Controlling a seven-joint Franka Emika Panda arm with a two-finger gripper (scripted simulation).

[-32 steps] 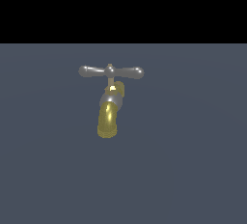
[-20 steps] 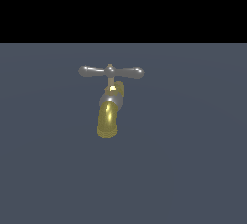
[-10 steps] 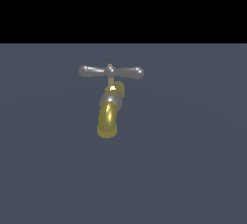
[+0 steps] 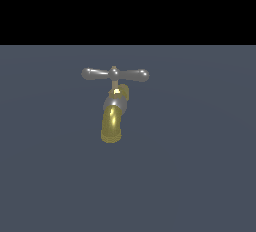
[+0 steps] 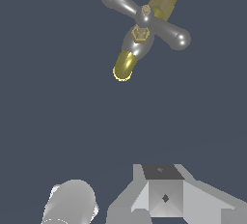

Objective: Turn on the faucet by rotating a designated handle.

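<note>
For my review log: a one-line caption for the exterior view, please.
Small tap with curved translucent yellow-gold spout and level glossy grey crossbar handle standing alone on a dark grey surface; no claw visible.

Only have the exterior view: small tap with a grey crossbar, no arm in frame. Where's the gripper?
Observer: In the wrist view, pale grey parts of the gripper show at the frame edge. A stretch of bare dark surface lies between them and the faucet, the small tap with the curved yellow-gold spout.
Operator: Any contact with the crossbar?
Observer: None. The handle, a slim glossy grey metal crossbar, stands free, and both rounded ends are unobstructed. The jaw state can't be read from the parts that show.
</note>
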